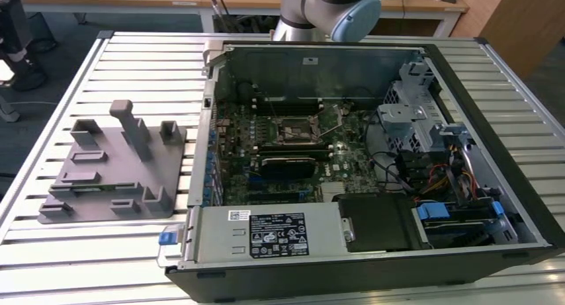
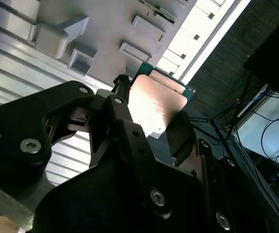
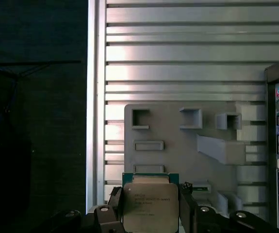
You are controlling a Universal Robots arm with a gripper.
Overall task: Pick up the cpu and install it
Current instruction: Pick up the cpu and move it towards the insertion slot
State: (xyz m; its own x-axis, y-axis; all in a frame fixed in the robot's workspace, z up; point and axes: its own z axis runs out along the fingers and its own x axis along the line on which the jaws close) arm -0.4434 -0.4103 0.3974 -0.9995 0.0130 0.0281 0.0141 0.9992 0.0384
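Slatted metal bench [image 3: 178, 53] carries everything. Nearest the wrist cameras, the gripper [image 2: 151, 110] is clamped on the cpu [image 3: 150, 206], its black fingers [image 3: 115, 199] pressing two opposite edges and the silvery top facing the first wrist view. Beyond it lies the grey holder tray [image 3: 178, 133], apart from the chip, so the pick-up looks done. Farther off, in the exterior view, the open computer case [image 1: 309, 67] shows the motherboard socket [image 1: 298, 128], seemingly unfilled, so installing remains.
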